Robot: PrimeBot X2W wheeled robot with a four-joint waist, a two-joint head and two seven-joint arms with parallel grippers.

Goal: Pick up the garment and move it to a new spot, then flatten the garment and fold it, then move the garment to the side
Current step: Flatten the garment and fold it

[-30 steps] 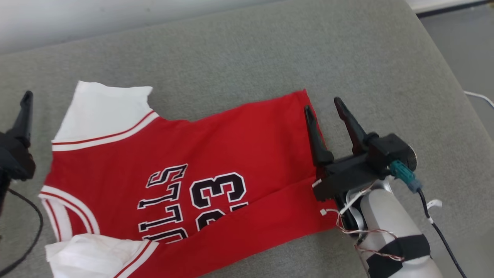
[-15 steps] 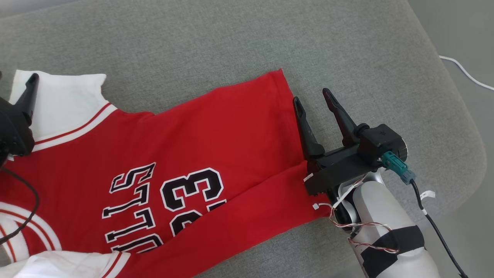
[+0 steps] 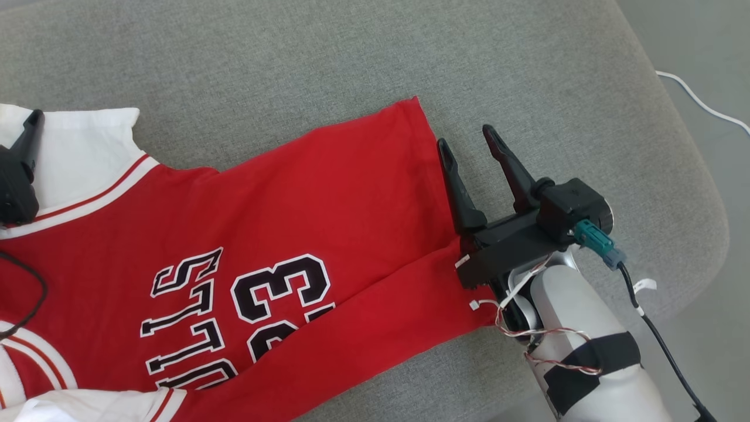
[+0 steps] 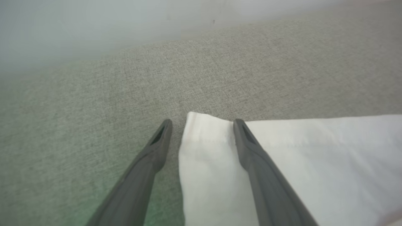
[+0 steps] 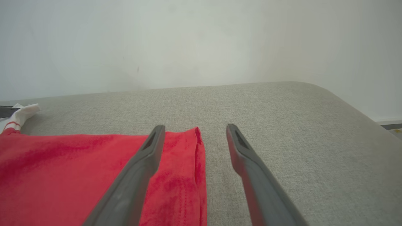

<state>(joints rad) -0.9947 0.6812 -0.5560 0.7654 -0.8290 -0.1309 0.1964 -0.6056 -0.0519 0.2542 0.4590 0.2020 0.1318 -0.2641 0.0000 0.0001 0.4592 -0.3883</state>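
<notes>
The right gripper (image 3: 463,135) stands wide open and holds nothing. In the right wrist view one of its fingers (image 5: 138,169) lies over the red hem of the garment (image 3: 293,199) and the other over bare grey cushion (image 3: 351,53), with the hem edge running between them (whether the finger presses on the cloth I cannot tell).

The left gripper (image 4: 202,121) is just as wide and also empty. It straddles the corner of a white sleeve (image 4: 314,163): one finger is over the sleeve, the other over the cushion beside it. In the head view one of its dark fingers (image 3: 29,132) shows at the left edge, above that sleeve.

The garment is spread on the cushion, hem toward the right gripper and sleeves toward the left. Its near long edge is folded up over the body, covering part of the black-and-white lettering (image 3: 187,316).

By count there is one garment, with two white sleeves in sight, the second at the lower left (image 3: 88,407). There are two grippers and one white cable (image 3: 697,102) on the floor beyond the cushion's right end.
</notes>
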